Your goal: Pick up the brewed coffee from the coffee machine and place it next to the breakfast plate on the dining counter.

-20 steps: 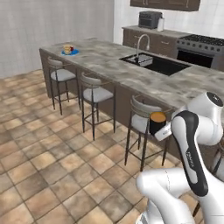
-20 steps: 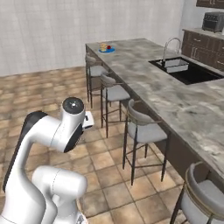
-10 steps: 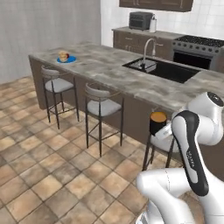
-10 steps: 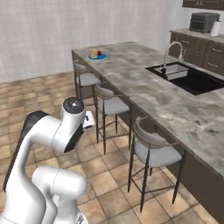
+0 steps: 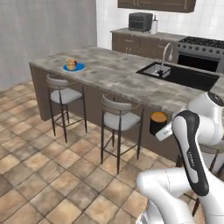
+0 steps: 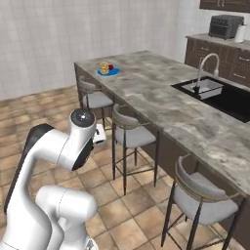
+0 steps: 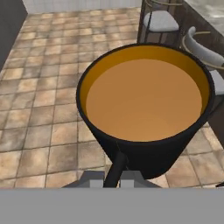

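1. Your claw (image 5: 162,130) is clamped narrow on the brewed coffee (image 5: 158,123), held in the air beside a stool (image 5: 117,119), below the edge of the dining counter (image 5: 127,78); breakfast plate (image 5: 73,66) sits well apart at the far end.
2. Right base: you see the plate (image 6: 108,71) near the counter (image 6: 171,105) corner, sink (image 6: 210,88) further along.
3. Hand view: your mug (image 7: 144,106) is full of orange-brown liquid, gripped by its handle, over tiled floor (image 7: 43,78).

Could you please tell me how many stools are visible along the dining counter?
3: one near the blue plate's end of the dining counter, stool; a middle stool; and the nearest stool. Others may be out of frame.
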### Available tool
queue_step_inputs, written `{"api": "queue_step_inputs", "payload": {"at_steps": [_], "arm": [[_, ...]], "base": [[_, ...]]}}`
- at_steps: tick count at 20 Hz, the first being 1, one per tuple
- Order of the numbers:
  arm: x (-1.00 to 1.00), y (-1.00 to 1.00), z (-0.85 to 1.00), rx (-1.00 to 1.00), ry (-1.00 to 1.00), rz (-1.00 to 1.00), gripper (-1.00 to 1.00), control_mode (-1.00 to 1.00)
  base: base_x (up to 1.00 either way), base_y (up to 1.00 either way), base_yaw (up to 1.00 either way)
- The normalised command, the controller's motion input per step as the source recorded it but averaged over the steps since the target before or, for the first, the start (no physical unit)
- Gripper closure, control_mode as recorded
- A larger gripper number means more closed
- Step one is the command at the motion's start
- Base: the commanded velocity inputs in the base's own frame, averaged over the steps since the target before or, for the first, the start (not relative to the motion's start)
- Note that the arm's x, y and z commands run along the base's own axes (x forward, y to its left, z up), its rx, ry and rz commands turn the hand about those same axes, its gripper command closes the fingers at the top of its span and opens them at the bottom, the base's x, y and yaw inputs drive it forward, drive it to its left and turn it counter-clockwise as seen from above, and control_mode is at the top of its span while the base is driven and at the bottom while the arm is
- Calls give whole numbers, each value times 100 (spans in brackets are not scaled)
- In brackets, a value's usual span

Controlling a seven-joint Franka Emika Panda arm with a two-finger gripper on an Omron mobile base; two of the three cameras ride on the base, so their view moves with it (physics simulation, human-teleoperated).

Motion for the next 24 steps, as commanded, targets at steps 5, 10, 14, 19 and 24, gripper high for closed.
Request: {"api": "queue_step_inputs", "payload": {"at_steps": [5, 10, 14, 19, 24], "arm": [[0, 0, 0, 0, 0, 0, 100, 100], [0, 0, 0, 0, 0, 0, 100, 100], [0, 0, 0, 0, 0, 0, 100, 100], [0, 0, 0, 0, 0, 0, 100, 100], [0, 0, 0, 0, 0, 0, 100, 100]], "base": [[100, 100, -13], [100, 100, -14], [100, 94, -22], [100, 70, -33], [100, 71, -38]]}}
